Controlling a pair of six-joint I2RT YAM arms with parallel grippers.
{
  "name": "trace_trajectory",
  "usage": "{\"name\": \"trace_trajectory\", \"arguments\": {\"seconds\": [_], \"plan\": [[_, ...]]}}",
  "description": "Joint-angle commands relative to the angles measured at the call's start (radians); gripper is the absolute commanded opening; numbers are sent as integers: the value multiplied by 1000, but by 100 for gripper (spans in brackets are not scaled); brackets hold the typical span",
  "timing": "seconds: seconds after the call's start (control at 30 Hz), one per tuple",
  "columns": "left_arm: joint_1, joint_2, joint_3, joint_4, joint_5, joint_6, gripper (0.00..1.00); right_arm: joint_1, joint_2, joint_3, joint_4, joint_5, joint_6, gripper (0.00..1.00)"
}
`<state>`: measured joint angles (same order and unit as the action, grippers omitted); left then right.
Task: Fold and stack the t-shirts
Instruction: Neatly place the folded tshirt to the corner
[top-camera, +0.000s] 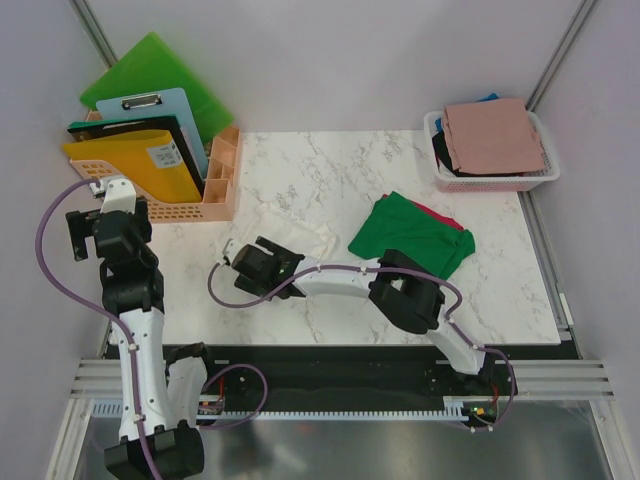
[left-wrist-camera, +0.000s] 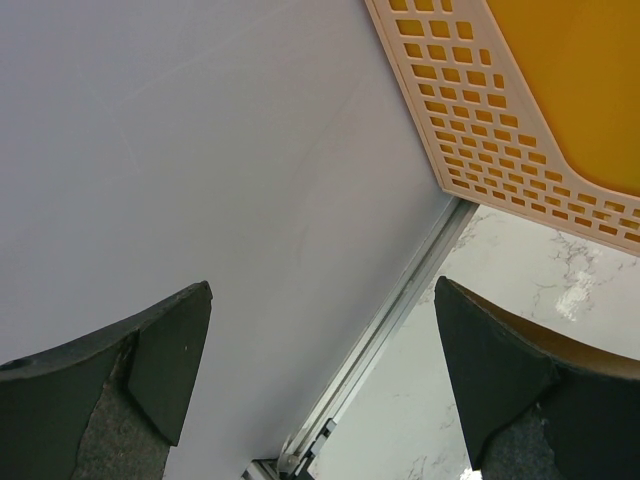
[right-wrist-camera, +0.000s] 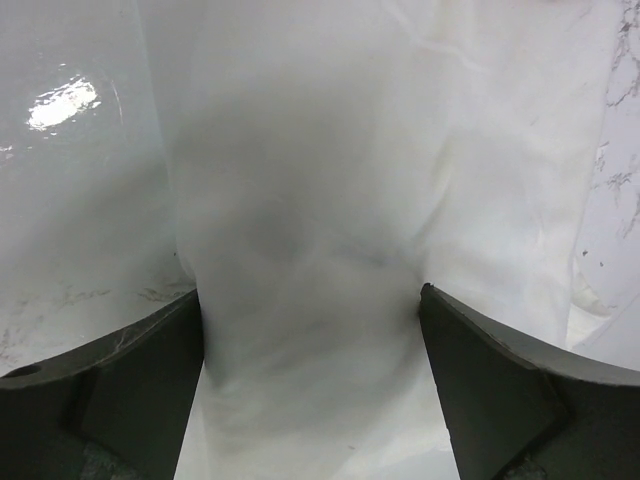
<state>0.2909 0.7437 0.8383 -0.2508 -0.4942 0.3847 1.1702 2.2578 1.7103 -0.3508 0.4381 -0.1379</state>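
The right claw is straddling, jaws apart, the cream-white t-shirt lying bunched between them on the bench; the left claw is hanging wide apart beside the wall.

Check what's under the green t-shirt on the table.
A strip of red t-shirt shows past the far right edge of the green t-shirt. The rest of it, and anything else beneath, is covered.

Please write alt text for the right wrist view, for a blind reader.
The right gripper, its two dark fingers wide apart, straddles a raised fold of a white t-shirt. A strip of marble table shows at the right edge.
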Motion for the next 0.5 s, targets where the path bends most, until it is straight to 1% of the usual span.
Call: {"name": "trace_trajectory", "arguments": {"seconds": [0.0, 0.03, 0.07, 0.1, 0.13, 0.17, 0.2, 0.27, 0.4, 0.47], "plan": [[7, -10, 13, 44, 8, 20, 100, 26, 109, -71, -125, 43, 8, 94], [7, -9, 13, 45, 8, 17, 100, 58, 108, -72, -125, 66, 0, 95], [7, -4, 9, 44, 6, 13, 100, 77, 99, -75, -116, 155, -9, 96], [7, -3, 8, 38, 9, 13, 100, 94, 91, -83, -85, 186, -18, 98], [7, 2, 8, 35, 9, 10, 100, 127, 85, -96, -71, 212, -29, 98], [7, 5, 7, 31, 11, 8, 100, 141, 83, -97, -63, 272, -41, 98], [7, 6, 5, 33, 11, 9, 100, 154, 85, -87, -56, 292, -52, 98], [7, 9, 4, 31, 11, 13, 100, 186, 106, -68, -63, 327, -52, 98], [8, 9, -2, 39, 11, 20, 100, 220, 135, -14, -125, 283, -17, 98], [8, 9, -5, 38, 11, 19, 100, 230, 154, -8, -123, 292, -15, 98]]}}
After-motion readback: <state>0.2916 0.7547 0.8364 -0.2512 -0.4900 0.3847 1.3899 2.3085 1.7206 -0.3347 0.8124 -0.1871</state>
